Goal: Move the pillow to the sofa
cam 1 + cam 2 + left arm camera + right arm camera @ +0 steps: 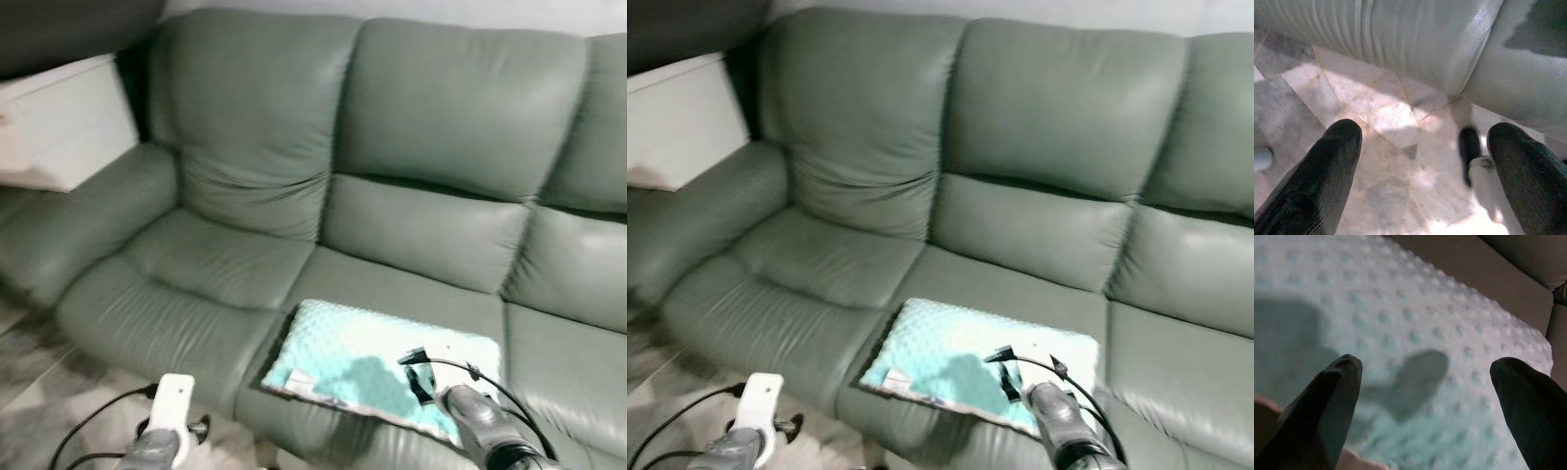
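The grey-green three-seat leather sofa [411,196] has a smooth hide with a soft sheen, creased and puckered at the seams. On its seat lies the pale turquoise rectangular pillow [353,357] of plush cloth, matt, its face covered with small raised dots. The right tool [1425,396] shows matt black fingers [1322,406] with a fine ribbed texture, as does the left tool [1420,166]. The beige stone-tile floor [1381,171] looks polished and veined.

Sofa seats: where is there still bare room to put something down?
The left seat cushion, between the armrest and the pillow, is bare; so is the right seat. The pillow fills the middle seat's front, with the right gripper above it.
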Robot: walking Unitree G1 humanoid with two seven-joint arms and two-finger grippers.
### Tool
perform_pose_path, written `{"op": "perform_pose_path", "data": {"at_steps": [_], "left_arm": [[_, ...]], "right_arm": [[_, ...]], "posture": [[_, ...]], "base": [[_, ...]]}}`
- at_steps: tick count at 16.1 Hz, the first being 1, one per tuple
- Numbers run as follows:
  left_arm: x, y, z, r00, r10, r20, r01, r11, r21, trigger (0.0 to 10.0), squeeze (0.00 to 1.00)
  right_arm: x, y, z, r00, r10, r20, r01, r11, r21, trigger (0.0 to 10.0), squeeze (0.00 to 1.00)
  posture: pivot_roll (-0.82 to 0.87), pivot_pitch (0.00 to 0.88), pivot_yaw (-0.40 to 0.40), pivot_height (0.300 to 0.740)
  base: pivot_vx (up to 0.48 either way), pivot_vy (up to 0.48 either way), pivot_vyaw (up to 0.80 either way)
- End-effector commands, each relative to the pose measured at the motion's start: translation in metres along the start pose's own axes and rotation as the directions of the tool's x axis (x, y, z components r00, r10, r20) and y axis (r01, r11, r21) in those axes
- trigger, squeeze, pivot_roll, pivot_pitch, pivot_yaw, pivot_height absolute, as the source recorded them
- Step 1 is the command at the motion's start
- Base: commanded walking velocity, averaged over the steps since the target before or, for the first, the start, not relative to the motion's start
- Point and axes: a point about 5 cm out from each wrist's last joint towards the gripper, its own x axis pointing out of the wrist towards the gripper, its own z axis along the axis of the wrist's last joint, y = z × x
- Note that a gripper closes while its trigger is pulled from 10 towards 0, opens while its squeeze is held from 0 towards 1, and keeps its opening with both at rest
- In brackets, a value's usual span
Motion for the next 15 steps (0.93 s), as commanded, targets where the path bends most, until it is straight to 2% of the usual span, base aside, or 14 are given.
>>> {"op": "perform_pose_path", "data": {"at_steps": [1, 6, 15], "left_arm": [[-0.001, 0.008, 0.000, 1.000, 0.024, 0.001, -0.024, 1.000, -0.012, 10.0, 0.00], [0.000, 0.011, 0.004, 0.999, 0.036, 0.007, -0.036, 0.999, -0.023, 10.0, 0.00], [-0.002, 0.011, -0.008, 0.999, 0.039, -0.026, -0.040, 0.999, -0.023, 10.0, 0.00]], "right_arm": [[0.001, 0.005, 0.003, 1.000, 0.021, 0.006, -0.021, 1.000, -0.006, 10.0, 0.00], [0.002, 0.007, 0.007, 1.000, 0.018, 0.018, -0.018, 1.000, 0.003, 10.0, 0.00], [0.002, 0.007, 0.009, 0.999, 0.015, 0.035, -0.015, 1.000, -0.003, 10.0, 0.00]], "posture": [[-0.05, 0.000, 0.028, 0.740], [-0.06, 0.000, 0.037, 0.740], [-0.05, 0.000, 0.043, 0.740]], "base": [[0.000, 0.000, 0.80], [0.000, 0.000, 0.80], [0.000, 0.000, 0.80]]}}
